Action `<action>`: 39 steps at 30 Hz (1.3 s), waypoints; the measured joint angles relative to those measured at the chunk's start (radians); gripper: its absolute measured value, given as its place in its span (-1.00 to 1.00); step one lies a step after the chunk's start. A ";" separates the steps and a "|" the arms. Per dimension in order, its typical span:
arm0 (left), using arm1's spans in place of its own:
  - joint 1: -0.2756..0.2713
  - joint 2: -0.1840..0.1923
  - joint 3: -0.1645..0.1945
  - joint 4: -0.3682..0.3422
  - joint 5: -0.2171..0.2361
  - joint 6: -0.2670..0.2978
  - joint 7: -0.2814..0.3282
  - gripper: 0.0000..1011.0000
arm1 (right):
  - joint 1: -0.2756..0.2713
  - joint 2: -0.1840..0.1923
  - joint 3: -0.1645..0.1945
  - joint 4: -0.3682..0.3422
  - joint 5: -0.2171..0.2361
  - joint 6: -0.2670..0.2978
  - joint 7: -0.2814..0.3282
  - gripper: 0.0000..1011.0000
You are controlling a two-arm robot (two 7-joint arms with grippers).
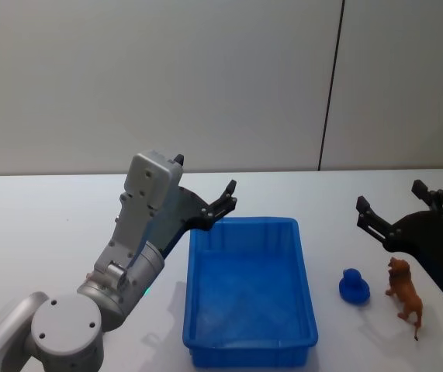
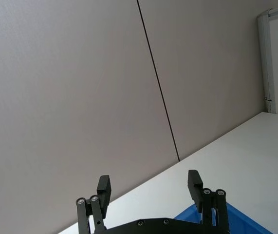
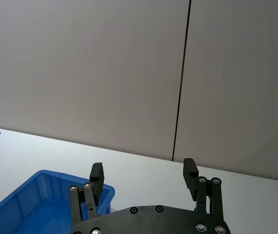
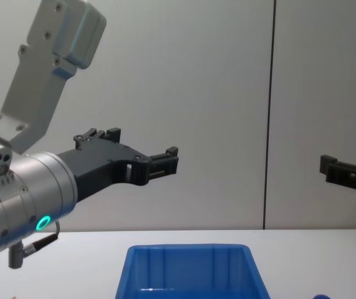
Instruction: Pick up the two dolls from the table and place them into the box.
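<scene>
- The task looked to be at its opening step: the box (image 1: 248, 353) sat on the white tabletop (image 1: 50, 225) in front of the robot, and the part of its inside on view held nothing.
- The reddish-brown doll (image 1: 404, 294) stood upright on the tabletop to the right of the box and well apart from it.
- A small blue object (image 1: 354, 287) sat between that doll and the box, touching neither; what it was I could not tell.
- The right gripper (image 1: 390, 198) hung in the air beyond the brown doll, its fingers spread apart and holding nothing. It pointed out over the tabletop towards the back wall rather than down.
- The left gripper (image 1: 204, 180) was raised near the box's far left corner, with its fingers likewise apart and empty, as the left wrist view confirmed (image 2: 148, 187).
- By my reading, the right arm was the one placed to go first.
- Its next move would call for tilting the wrist downward, bringing the spread fingers back and down around the doll's body, and closing on it gently.
- The small blue object was near enough to be knocked during that approach.
</scene>
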 joint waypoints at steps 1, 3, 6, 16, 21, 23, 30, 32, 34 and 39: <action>0.000 0.000 0.000 0.000 0.000 0.000 0.000 0.98 | 0.000 0.000 0.000 0.000 0.000 0.000 0.000 0.98; 0.000 0.000 0.000 0.000 0.000 0.000 0.000 0.98 | 0.000 0.000 0.000 0.000 0.000 0.000 0.000 0.98; 0.000 0.000 0.000 0.000 0.000 0.000 0.000 0.98 | 0.000 0.000 0.000 0.000 0.000 0.000 0.000 0.98; 0.000 0.000 0.000 0.000 0.000 0.000 0.000 0.98 | 0.000 0.000 0.000 0.000 0.000 0.000 0.000 0.98; 0.000 0.000 0.000 0.000 0.000 0.000 0.000 0.98 | 0.000 0.000 0.001 0.001 0.002 0.000 0.001 0.98; 0.000 0.000 0.000 0.000 0.000 0.000 0.000 0.98 | 0.000 0.001 0.003 0.002 0.005 0.002 0.001 0.98; 0.000 0.000 0.000 0.000 0.000 0.000 0.000 0.98 | -0.007 0.021 0.022 0.015 0.040 0.025 0.014 0.98; 0.000 0.000 0.000 0.000 0.000 0.000 0.000 0.98 | -0.011 0.032 0.031 0.021 0.053 0.033 0.020 0.98; 0.000 0.000 0.000 0.000 0.000 0.000 0.000 0.98 | -0.014 0.040 0.037 0.026 0.059 0.037 0.023 0.98; 0.000 0.000 0.000 0.000 0.000 0.000 0.000 0.98 | -0.022 0.060 0.051 0.040 0.070 0.054 0.033 0.98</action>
